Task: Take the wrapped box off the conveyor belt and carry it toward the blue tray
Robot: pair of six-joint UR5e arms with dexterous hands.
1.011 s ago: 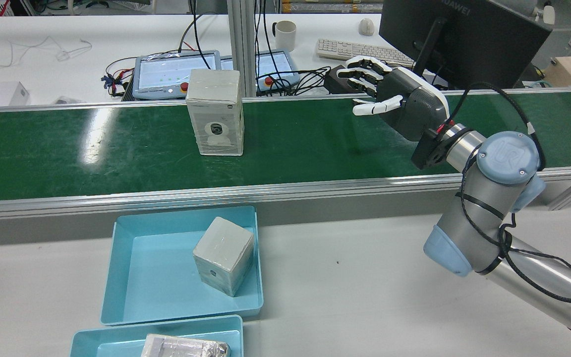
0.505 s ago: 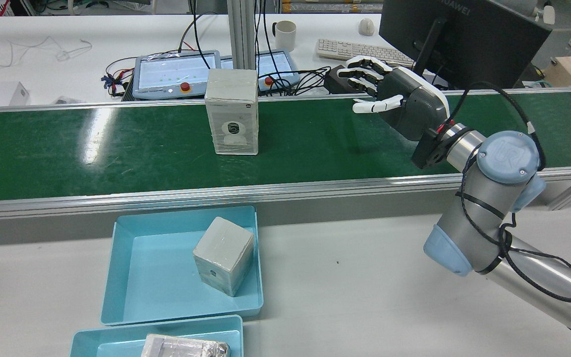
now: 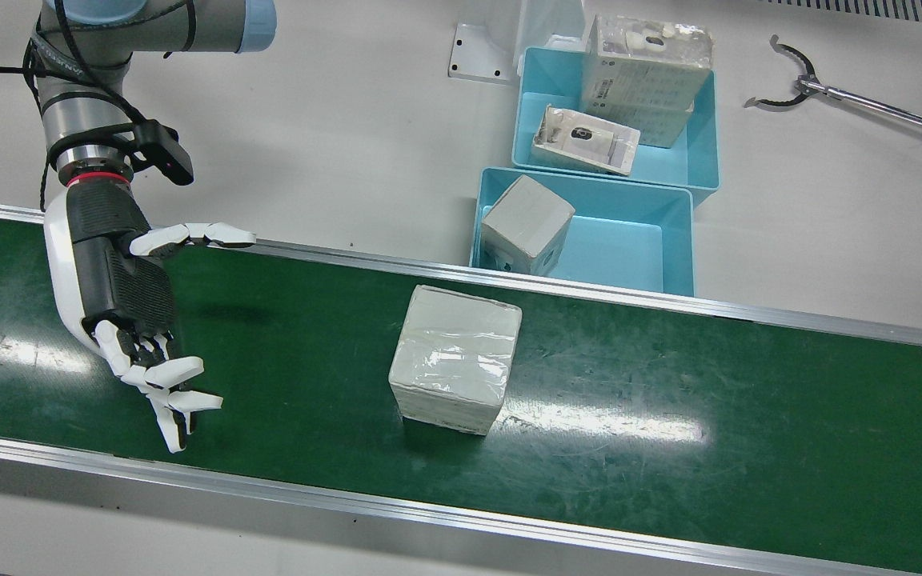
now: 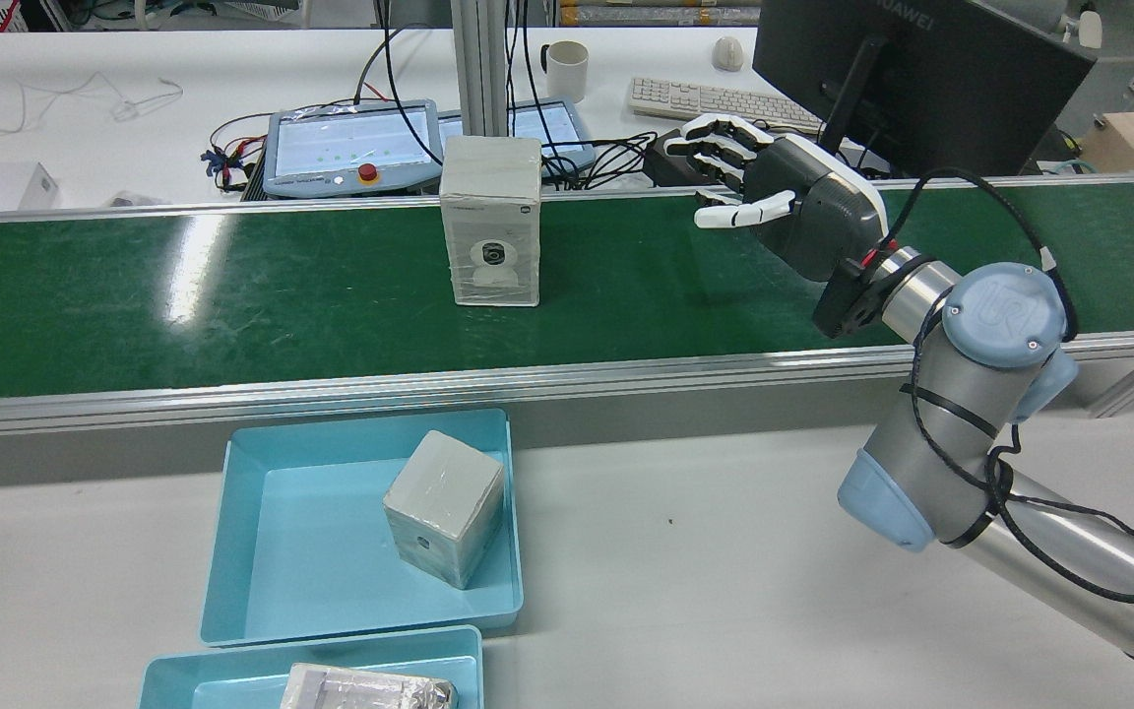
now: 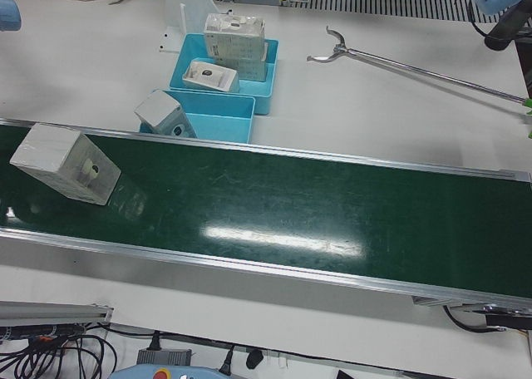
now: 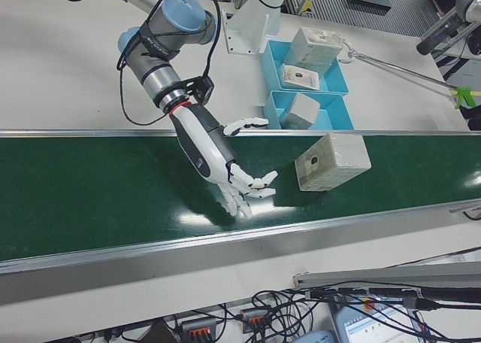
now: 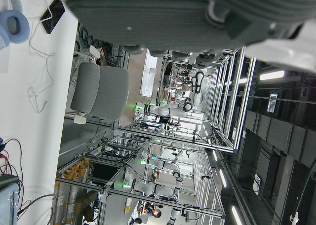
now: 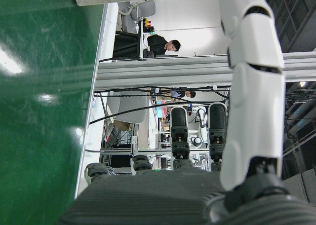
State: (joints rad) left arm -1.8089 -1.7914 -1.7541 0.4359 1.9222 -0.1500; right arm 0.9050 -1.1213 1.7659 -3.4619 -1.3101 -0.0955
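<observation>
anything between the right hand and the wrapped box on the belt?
Nothing visible. Bare green belt lies between the open right hand and the wrapped box; the two are apart.

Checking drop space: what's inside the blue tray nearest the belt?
One wrapped cube box sits tilted in the blue tray against a corner; the rest of the floor is bare. What's under the box is hidden.

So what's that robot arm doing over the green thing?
It's waiting to grab a box. The right robot hand hangs open above the green conveyor belt, holding nothing. The wrapped box stands on the belt a little way from it, not touched yet. Just off the belt sits a blue tray with another wrapped box already inside. The left robot hand isn't working on anything here.
</observation>
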